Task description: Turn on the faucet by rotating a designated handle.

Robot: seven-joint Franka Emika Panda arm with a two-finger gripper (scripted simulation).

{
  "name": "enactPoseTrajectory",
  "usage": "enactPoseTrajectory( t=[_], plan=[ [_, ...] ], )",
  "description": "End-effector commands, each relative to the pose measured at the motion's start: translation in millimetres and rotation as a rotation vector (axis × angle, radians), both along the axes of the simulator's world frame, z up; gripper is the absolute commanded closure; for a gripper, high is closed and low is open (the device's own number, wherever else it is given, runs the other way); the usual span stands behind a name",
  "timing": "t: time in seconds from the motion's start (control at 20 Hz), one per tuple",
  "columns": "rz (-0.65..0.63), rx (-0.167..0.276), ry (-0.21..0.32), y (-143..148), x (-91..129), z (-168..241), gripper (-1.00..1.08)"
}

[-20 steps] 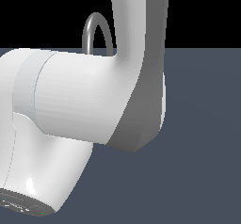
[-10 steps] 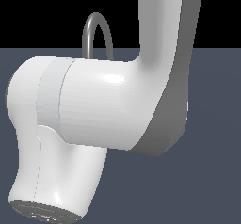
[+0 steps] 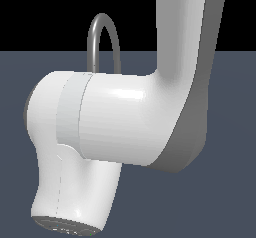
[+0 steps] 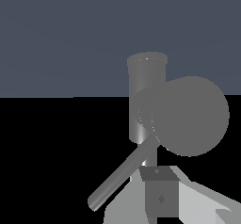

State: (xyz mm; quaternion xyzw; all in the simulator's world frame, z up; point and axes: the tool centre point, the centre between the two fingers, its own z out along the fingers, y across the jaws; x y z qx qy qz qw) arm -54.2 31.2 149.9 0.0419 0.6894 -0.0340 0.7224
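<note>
You see the matte grey faucet (image 4: pixel 146 96), its thin handle (image 4: pixel 123 175) slanting just beside your end effector (image 4: pixel 162 197), whose opening cannot be told.

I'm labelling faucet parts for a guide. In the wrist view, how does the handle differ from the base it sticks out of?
The handle is a thin rod, while the base is a much thicker cylinder. The handle runs at a slant, while the base stands straight, so the two meet at an angle. The handle ends in a small rounded tip, while the base ends in a flat, rimmed face. Both are plain matte grey metal and round in section.
</note>
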Motion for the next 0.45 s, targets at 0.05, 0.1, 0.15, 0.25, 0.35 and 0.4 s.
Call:
enactPoseTrajectory(
  t=[0.05,0.1,0.15,0.25,0.35,0.4],
  plan=[
    [-0.037,-0.005,0.044,-22.6,-7.3,-28.9,1.08],
    [-0.042,-0.006,0.045,-26.1,-7.6,-32.1,1.08],
    [-0.047,-0.006,0.045,-29.7,-7.9,-35.2,1.08],
    [-0.057,-0.007,0.046,-36.8,-8.5,-41.5,1.08],
    [-0.068,-0.008,0.048,-43.9,-9.2,-47.8,1.08],
    [-0.068,-0.008,0.048,-43.9,-9.2,-47.8,1.08]
  ],
)
